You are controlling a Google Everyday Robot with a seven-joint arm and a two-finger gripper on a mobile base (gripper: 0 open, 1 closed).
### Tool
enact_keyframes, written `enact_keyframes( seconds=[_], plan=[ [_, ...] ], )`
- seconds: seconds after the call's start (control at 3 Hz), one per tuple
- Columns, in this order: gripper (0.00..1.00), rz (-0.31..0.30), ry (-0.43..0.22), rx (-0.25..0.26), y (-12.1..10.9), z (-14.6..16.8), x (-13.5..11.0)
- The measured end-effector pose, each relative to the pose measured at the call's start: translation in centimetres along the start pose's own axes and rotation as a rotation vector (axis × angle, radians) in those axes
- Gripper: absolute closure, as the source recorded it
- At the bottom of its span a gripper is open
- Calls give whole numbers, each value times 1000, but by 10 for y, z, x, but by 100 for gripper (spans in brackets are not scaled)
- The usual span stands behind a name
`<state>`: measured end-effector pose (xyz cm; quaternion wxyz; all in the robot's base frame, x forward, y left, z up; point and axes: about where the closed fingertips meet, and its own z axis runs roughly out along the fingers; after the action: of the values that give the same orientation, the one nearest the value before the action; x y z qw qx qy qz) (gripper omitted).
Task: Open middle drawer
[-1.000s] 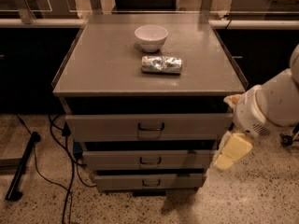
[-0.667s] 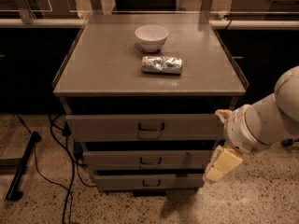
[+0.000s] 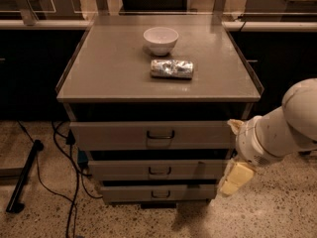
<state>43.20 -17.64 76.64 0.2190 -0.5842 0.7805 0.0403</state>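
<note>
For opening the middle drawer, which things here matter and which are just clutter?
Job: middle drawer; its wire handle; gripper, low by the cabinet's right side.
Lying about: white bowl; silvery foil packet; top drawer; bottom drawer; floor cables.

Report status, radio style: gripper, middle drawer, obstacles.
Gripper low at right end of drawer fronts, off the handle. Middle drawer untouched. Bowl and foil packet on cabinet top, outside the path.

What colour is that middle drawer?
The middle drawer is grey, with a dark handle, in the camera view. The tool hangs by its right end.
</note>
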Motion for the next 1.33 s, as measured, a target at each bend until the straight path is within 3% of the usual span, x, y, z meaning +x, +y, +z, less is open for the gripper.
enact_keyframes(
  seconds=[0.67, 1.0, 1.33],
  plan=[
    [0, -121, 87, 61, -31, 66, 68],
    [0, -129, 89, 34, -39, 104, 96],
    [0, -129, 89, 34, -39, 104, 96]
  ],
)
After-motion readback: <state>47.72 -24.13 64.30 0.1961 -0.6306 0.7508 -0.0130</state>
